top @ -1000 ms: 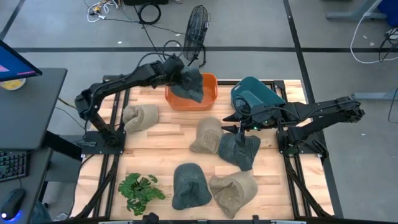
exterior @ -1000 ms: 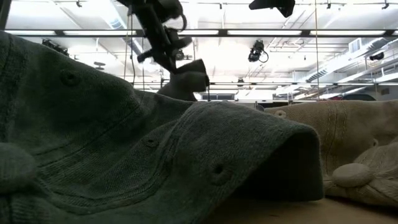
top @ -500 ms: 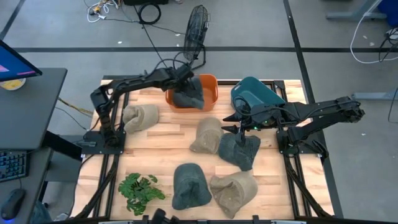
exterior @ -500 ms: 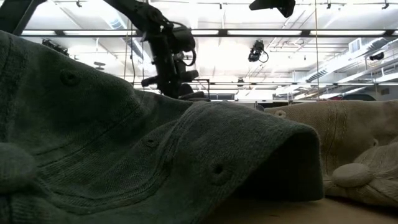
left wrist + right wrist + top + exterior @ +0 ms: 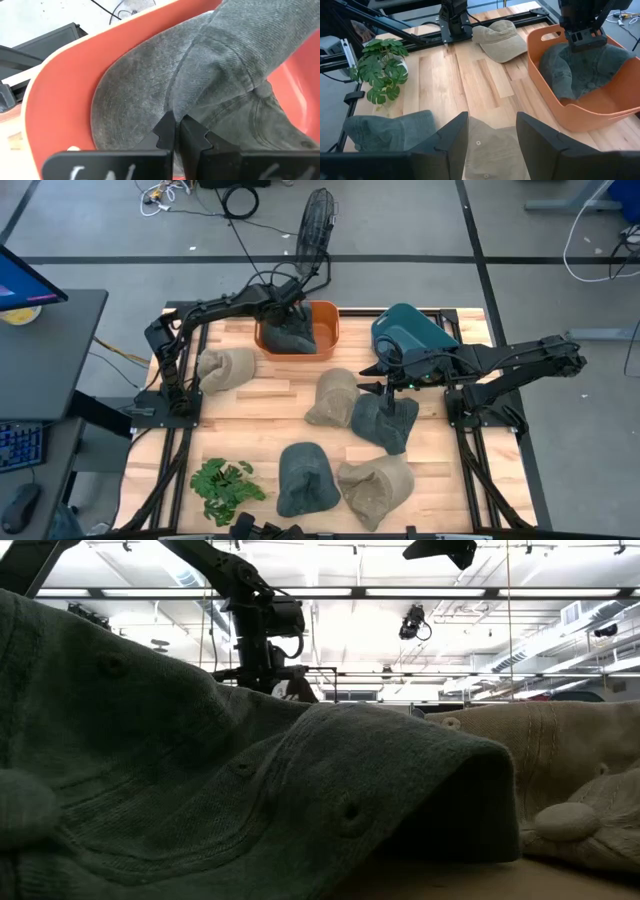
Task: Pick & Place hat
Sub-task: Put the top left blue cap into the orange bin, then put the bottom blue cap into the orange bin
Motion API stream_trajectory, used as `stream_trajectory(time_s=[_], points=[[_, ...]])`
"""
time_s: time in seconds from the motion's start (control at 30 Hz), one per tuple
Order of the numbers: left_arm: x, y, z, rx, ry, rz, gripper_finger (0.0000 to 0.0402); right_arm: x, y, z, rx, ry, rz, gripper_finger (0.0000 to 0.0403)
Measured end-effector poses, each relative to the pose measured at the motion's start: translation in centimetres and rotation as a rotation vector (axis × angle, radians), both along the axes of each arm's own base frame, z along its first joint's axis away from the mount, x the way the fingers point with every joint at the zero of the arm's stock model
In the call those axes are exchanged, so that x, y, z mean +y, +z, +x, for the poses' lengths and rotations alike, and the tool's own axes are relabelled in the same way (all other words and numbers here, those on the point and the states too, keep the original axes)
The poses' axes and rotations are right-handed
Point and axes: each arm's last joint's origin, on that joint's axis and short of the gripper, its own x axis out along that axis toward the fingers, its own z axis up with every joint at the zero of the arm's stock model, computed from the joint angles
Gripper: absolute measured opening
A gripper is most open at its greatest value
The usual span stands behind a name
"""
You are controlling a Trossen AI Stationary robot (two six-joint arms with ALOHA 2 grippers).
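The left claw (image 5: 176, 135), pinched shut on the grey hat (image 5: 291, 332), presses it into the orange bin (image 5: 327, 330) directly beneath. The left arm reaches down steeply. The right claw (image 5: 490, 132) hovers open above another hat (image 5: 385, 420).

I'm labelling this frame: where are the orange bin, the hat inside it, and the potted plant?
orange bin (image 5: 580, 117), right wrist view, on its near outer wall.
grey hat (image 5: 580, 70), right wrist view, on its crown inside the bin.
potted plant (image 5: 225, 480), high view, on its leaves.

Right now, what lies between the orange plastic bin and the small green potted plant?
High view: between the orange plastic bin and green potted plant lies bare wooden tabletop; a tan cap sits just beside that line.
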Motion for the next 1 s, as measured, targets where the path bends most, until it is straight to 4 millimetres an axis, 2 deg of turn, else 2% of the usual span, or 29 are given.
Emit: stream_trajectory(time_s=[0.33,0.5,0.63,0.83,1.0], points=[[0.1,-0.2,-0.2,-0.011,0.014,-0.028,0.0021,0.0,0.0,0.0,0.002,0.0,0.0,0.0171],[0.2,-1.3,-0.9,-0.012,0.025,-0.084,0.0057,0.0,0.0,0.0,0.002,0.0,0.0,0.0171],[0.3,-1.2,-0.9,-0.013,0.023,-0.083,0.0097,0.0,0.0,0.0,0.003,0.0,0.0,0.0171],[-0.1,0.8,0.1,-0.059,-0.032,-0.094,0.014,0.0,0.0,0.0,0.005,0.0,-0.001,0.0171],[-1.8,4.1,1.1,-0.03,-0.189,-0.119,0.0151,0.0,-0.2,-0.1,0.026,0.0,-0.004,0.0171]])
